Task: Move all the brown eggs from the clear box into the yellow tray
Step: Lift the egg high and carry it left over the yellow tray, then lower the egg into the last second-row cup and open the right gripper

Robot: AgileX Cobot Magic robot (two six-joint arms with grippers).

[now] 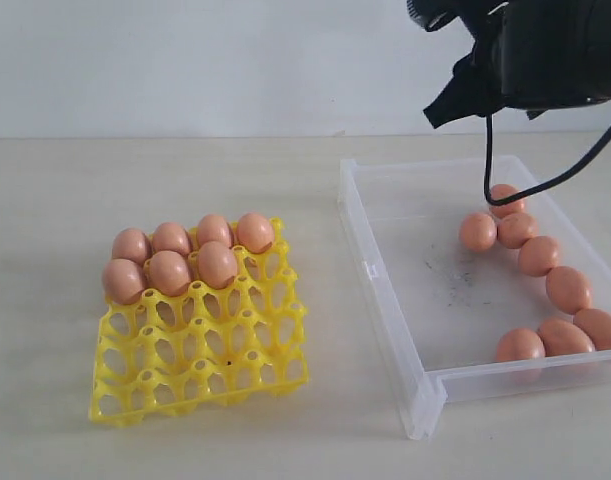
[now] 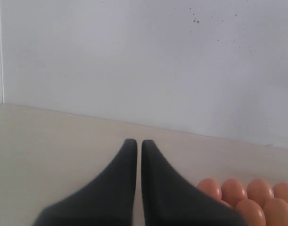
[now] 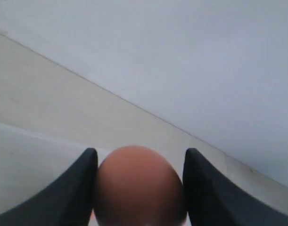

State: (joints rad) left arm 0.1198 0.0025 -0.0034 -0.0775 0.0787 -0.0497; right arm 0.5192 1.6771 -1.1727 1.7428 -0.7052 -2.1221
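The yellow tray (image 1: 200, 370) lies at the left, with several brown eggs (image 1: 170, 270) filling its far cups. To the right lies the clear box (image 1: 405, 230), where several more brown eggs (image 1: 538, 255) curve along its right side. My right arm (image 1: 545, 50) hangs above the box's far right corner. In the right wrist view my right gripper (image 3: 140, 155) is shut on one brown egg (image 3: 139, 188), with a black finger on each side of it. My left gripper (image 2: 135, 142) is shut on nothing, and the tray's eggs (image 2: 247, 197) show beside it. It is out of the exterior view.
A black cable (image 1: 545, 180) droops from the right arm over the box's far right part. The pale tabletop (image 1: 135, 180) runs to a white wall behind. Dark scuff marks (image 1: 455, 285) spot the box floor.
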